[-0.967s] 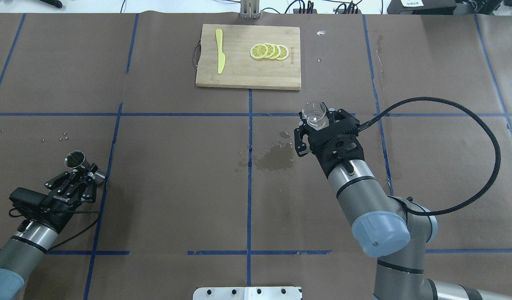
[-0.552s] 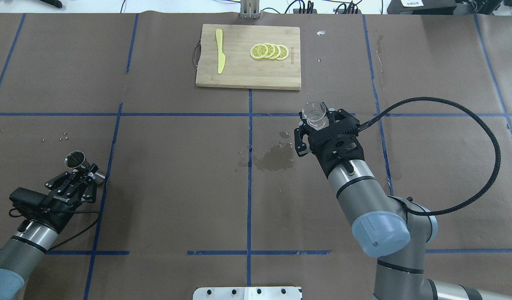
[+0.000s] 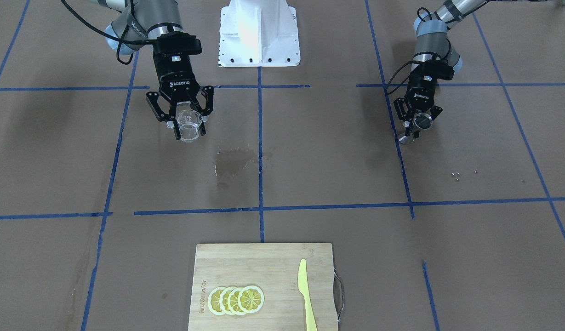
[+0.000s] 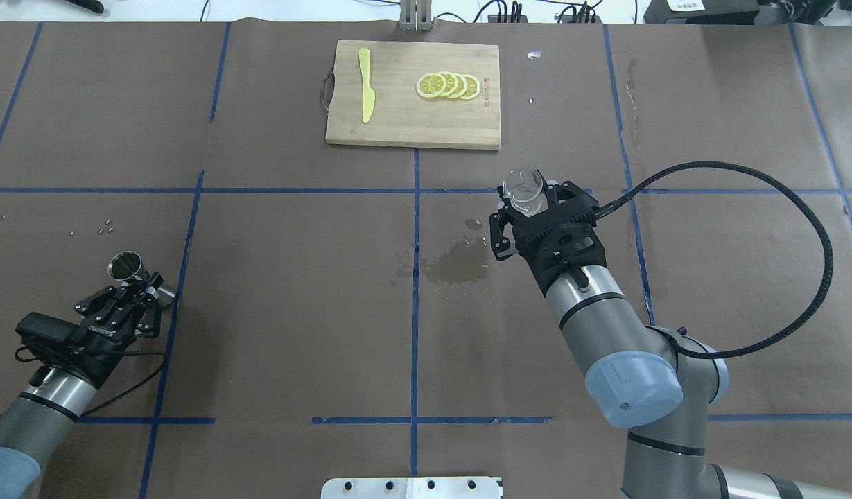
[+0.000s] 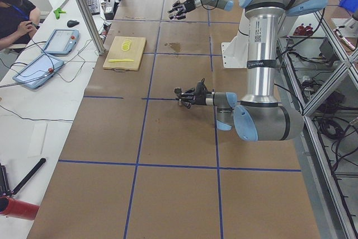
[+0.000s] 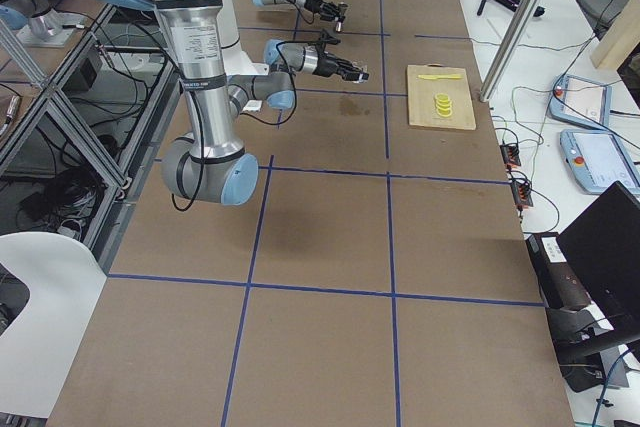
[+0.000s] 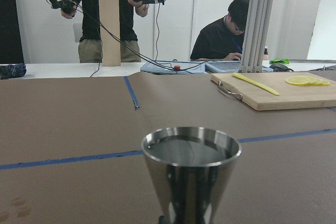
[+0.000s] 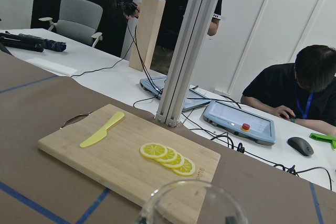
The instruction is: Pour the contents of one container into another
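Going left to right across the bench (image 4: pixel 294 333): plenty of bare brown paper ran out to the left edge, with only a handful of tiny specks (image 4: pixel 107 224) lying just beyond the left claw (image 4: pixel 143 284). That claw was pinched tight on the narrow waist of the one steel jigger (image 4: pixel 125 265). It stood upright with its open mouth up, the top cone poking out past the fingertips, rim level in the wrist view. I couldn't tell if its base touched the paper.

Next came a big open stretch marked only by blue tape lines (image 4: pixel 415 333), so loads of room between the arms. One wet patch (image 4: pixel 457 267) sat just right of the centre line, much nearer the right arm than the left.

At the far edge, about mid-bench, was one wooden cutting board (image 4: pixel 405 118), carrying one yellow knife (image 4: pixel 365 83) on its left half and four overlapping lemon slices (image 4: pixel 448 85) on its right half. It was well apart from both claws.

The right claw (image 3: pixel 189 132) had its fingers closed on either side of the one clear cup (image 4: pixel 523 187), mouth up, gripped between the pads at the very tip of the claw. It sat just beyond the wet patch, toward the board. More bare paper ran off to the right edge.
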